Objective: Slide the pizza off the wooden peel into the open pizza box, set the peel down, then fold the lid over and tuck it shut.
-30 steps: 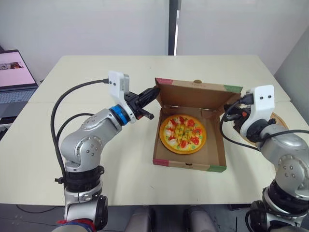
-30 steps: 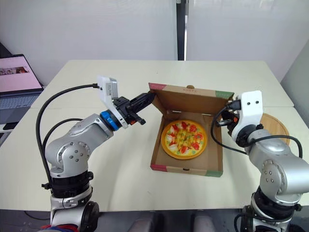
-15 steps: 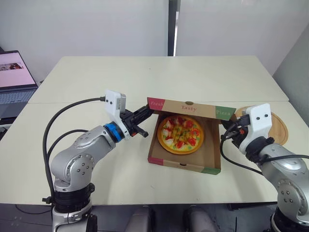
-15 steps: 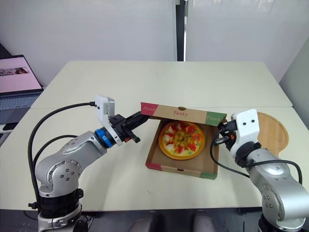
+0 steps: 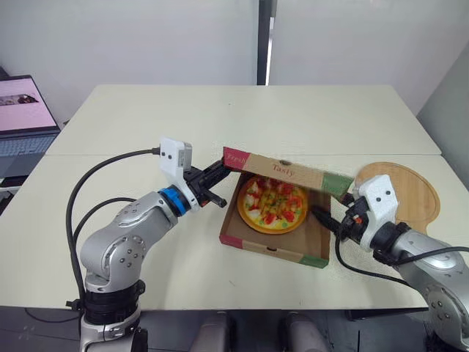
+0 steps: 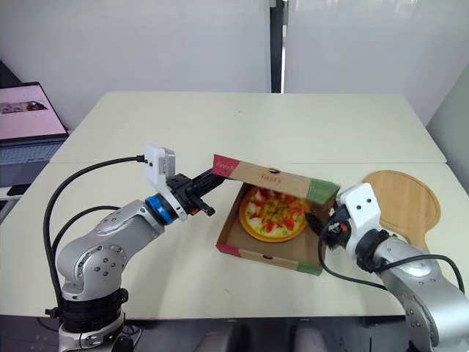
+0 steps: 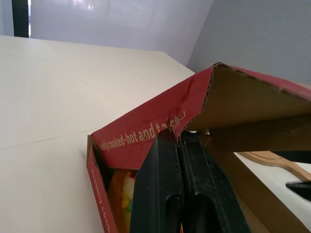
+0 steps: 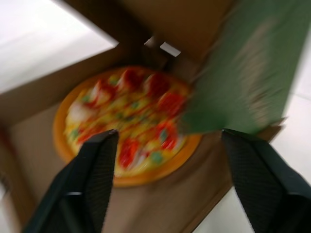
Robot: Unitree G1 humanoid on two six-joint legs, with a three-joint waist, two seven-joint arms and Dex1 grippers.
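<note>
**Lid hides part of the pizza; wrist views blurred or cropped**

In the head views the lowered lid point(image 5: 286, 170) covers the far part of the pizza point(image 5: 272, 210). The right arm hides the near edge of the peel point(image 5: 404, 189). The laptop point(image 5: 24, 117) is cut off by the left edge. Whether the right gripper point(image 8: 170, 133) touches the box point(image 5: 272, 249) cannot be told. Its wrist view is blurred, smearing the toppings and the lid's green flap point(image 8: 245, 73). In the left wrist view, the fingers point(image 7: 163, 194) of the left gripper point(image 7: 178, 137) run off the bottom edge, and cardboard hides all but a sliver of pizza.
</note>
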